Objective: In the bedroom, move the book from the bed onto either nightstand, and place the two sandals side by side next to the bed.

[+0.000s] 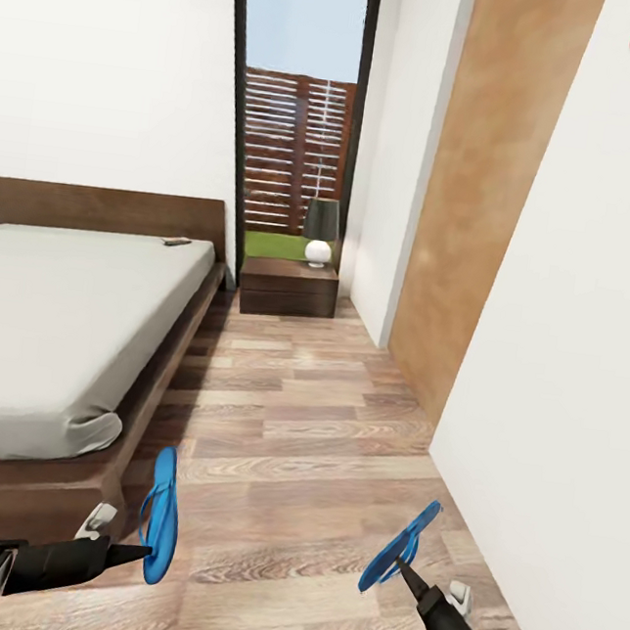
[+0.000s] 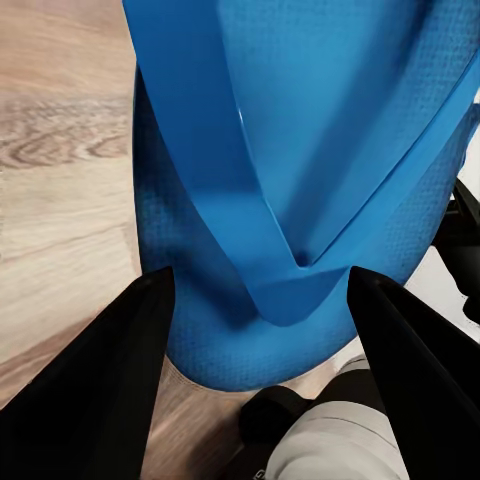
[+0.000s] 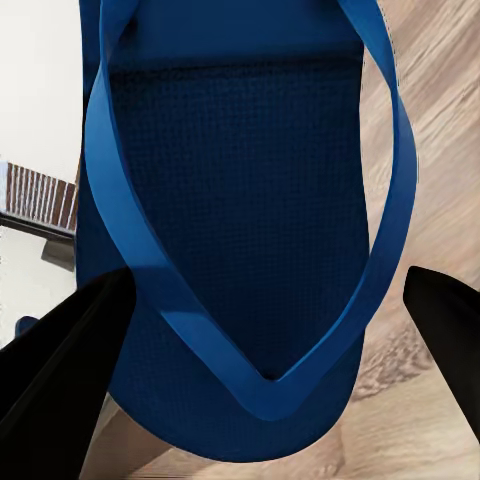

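Both arms are being held low and forward over the wood floor [image 1: 302, 422]. Two sandals are being carried, one per pincer: the left pincer [image 1: 140, 554] is being kept closed on the left sandal [image 1: 162, 513], hanging just beside the bed's [image 1: 58, 323] foot corner, and the right pincer [image 1: 402, 565] on the right sandal [image 1: 400, 547], tilted near the wall. One nightstand [image 1: 288, 288] is standing beyond the bed, one lamp [image 1: 320, 232] on it.
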`<state>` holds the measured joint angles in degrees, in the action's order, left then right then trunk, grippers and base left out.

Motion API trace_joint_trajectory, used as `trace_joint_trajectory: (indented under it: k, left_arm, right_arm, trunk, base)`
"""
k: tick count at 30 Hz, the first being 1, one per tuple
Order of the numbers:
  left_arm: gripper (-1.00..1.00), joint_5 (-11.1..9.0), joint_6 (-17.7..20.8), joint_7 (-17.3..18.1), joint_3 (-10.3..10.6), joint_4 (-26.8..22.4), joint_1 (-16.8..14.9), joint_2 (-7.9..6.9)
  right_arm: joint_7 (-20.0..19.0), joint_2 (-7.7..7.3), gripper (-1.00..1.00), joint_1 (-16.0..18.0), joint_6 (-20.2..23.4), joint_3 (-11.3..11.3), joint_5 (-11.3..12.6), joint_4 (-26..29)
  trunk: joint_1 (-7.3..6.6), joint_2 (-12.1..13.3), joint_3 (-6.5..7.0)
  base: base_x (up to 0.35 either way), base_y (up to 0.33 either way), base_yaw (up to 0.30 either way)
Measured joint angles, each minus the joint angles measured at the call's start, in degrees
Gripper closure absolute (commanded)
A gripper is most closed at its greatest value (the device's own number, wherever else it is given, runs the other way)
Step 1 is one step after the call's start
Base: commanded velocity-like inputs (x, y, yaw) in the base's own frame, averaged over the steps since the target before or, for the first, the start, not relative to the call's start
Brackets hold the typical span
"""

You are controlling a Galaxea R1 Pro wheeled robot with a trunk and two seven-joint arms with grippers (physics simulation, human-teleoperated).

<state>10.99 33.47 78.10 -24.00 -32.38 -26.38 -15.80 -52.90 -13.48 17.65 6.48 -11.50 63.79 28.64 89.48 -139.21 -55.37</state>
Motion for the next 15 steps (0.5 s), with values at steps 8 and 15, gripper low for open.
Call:
trace_joint_trajectory:
  k: [8, 15]
  left_arm:
    - [1.0, -0.01, 0.01, 0.1, 0.0, 0.0, 0.0, 0.0]
    - [1.0, 0.0, 0.02, 0.1, 0.0, 0.0, 0.0, 0.0]
  right_arm:
    - [0.0, 0.0, 1.0, 0.0, 0.0, 0.01, 0.02, 0.0]
    - [0.04, 0.0, 1.0, 0.0, 0.0, 0.0, 0.0, -0.01]
  trunk:
    - [0.0, 0.0, 0.0]
    - [0.0, 0.0, 0.0]
  base:
    - [0.128, -0.225, 0.268]
    - [0.126, -0.217, 0.268]
